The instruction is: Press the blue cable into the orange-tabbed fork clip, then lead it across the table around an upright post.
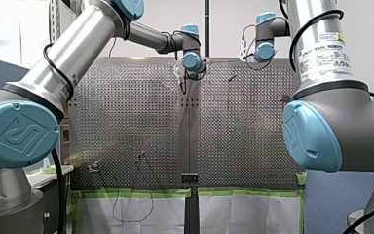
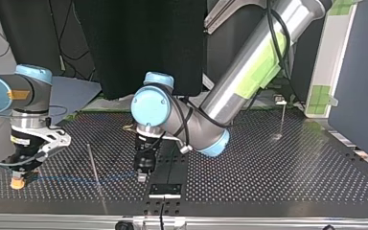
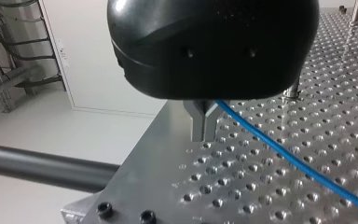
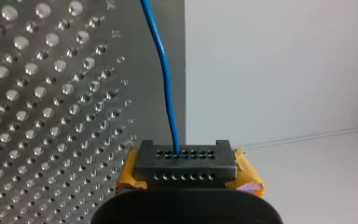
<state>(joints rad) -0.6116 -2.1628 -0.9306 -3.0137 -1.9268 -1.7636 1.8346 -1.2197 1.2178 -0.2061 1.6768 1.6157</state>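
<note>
The blue cable runs low over the perforated table between my two grippers. My left gripper, black with metal fingers, is shut on the blue cable, which trails away over the holes. In the top view, my left gripper points down near the table's near edge. My right gripper is at the near left corner. In the right wrist view, the blue cable enters a black perforated block between my right gripper's orange-yellow pads. I cannot make out the fork clip.
A thin upright post stands between the grippers, and another post stands at the top view's far right. A black bracket sits at the table's near edge. A dark bar lies beyond the table's edge.
</note>
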